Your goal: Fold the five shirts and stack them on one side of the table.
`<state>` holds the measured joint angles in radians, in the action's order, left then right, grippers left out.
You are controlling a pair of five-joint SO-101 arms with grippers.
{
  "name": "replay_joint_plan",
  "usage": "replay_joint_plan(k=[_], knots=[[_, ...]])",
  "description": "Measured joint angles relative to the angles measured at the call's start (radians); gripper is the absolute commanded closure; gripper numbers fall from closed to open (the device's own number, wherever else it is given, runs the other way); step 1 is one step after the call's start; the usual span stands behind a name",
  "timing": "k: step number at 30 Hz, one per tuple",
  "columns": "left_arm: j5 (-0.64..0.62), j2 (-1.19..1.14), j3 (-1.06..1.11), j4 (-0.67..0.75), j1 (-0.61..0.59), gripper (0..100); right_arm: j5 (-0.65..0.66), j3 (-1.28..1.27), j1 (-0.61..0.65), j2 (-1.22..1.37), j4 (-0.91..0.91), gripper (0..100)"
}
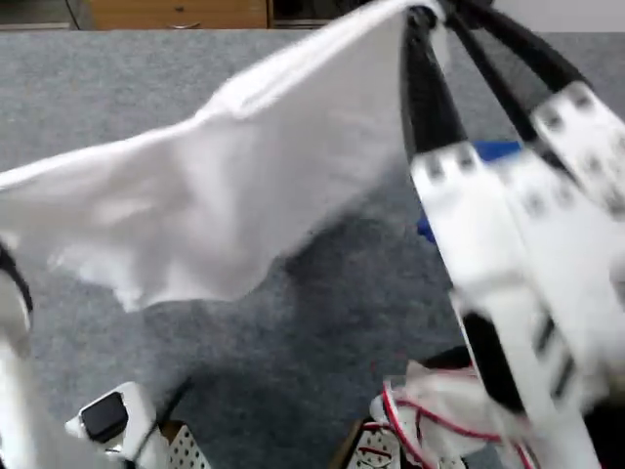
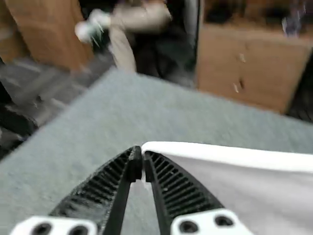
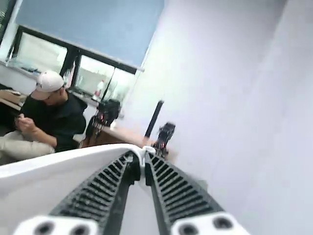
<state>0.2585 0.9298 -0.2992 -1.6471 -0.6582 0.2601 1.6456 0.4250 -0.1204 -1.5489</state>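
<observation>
A white shirt [image 1: 215,186] hangs stretched in the air above the grey table [image 1: 322,322], sagging in the middle. My right gripper [image 1: 420,20] is raised high at the back right, shut on one edge of the shirt. In the right wrist view that gripper [image 3: 143,159] pinches the white hem [image 3: 58,181]. My left gripper [image 2: 141,164] is shut on another edge of the same shirt [image 2: 244,181], above the table. Part of the left arm [image 1: 12,293] shows at the left border of the high view, where the shirt's other end runs out of the picture.
A blue cloth [image 1: 498,151] lies on the table behind the right arm. Both arm bases and red-and-white cables [image 1: 430,420] sit along the front edge. A wooden cabinet [image 1: 176,12] stands beyond the table's far edge.
</observation>
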Motion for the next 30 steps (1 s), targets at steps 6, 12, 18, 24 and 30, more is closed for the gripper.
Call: replay_joint_plan(k=[6, 12, 18, 24, 30], knots=[[0.048, 0.133, -0.012, 0.005, -0.032, 98, 0.069, 0.002, 0.012, -0.063, 0.003, 99.5], [0.100, 0.184, -0.009, -0.021, -0.032, 98, 0.080, -0.023, 0.014, -0.066, 0.005, 99.5], [0.112, 0.170, 0.226, 0.083, -0.032, 98, 0.080, -0.247, 0.014, -0.011, 0.041, 99.5], [0.115, 0.110, 0.629, 0.437, -0.025, 98, 0.080, -0.489, 0.014, 0.149, 0.235, 99.5], [0.115, -0.094, 1.045, 0.965, 0.086, 98, 0.080, -0.701, 0.014, 0.379, 0.554, 99.5]])
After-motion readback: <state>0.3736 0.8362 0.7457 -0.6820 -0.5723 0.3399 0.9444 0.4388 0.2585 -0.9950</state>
